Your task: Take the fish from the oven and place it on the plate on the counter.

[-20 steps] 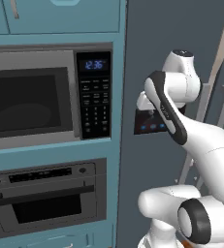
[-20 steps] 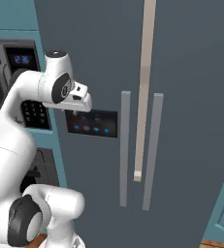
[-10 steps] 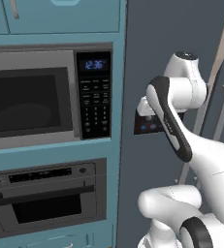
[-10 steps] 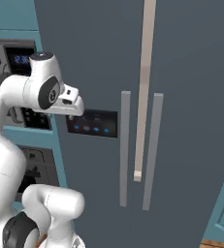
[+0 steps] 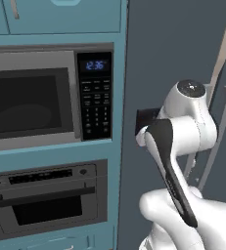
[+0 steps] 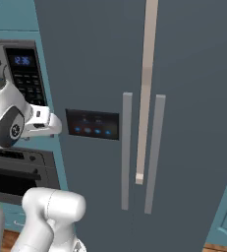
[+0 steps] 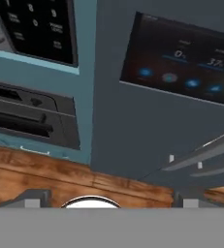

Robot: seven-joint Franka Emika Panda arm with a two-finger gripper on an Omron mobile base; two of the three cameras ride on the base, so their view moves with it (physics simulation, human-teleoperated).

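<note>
Gripper state I can't tell; fingertips aren't clear in hand view, which faces the fridge panel (image 7: 179, 60) and wood floor (image 7: 60, 177). I see the oven (image 5: 43, 202) shut, low left under the microwave (image 5: 41, 100), arm folded up beside the fridge (image 6: 149, 98). Fish and plate I can't locate.
</note>
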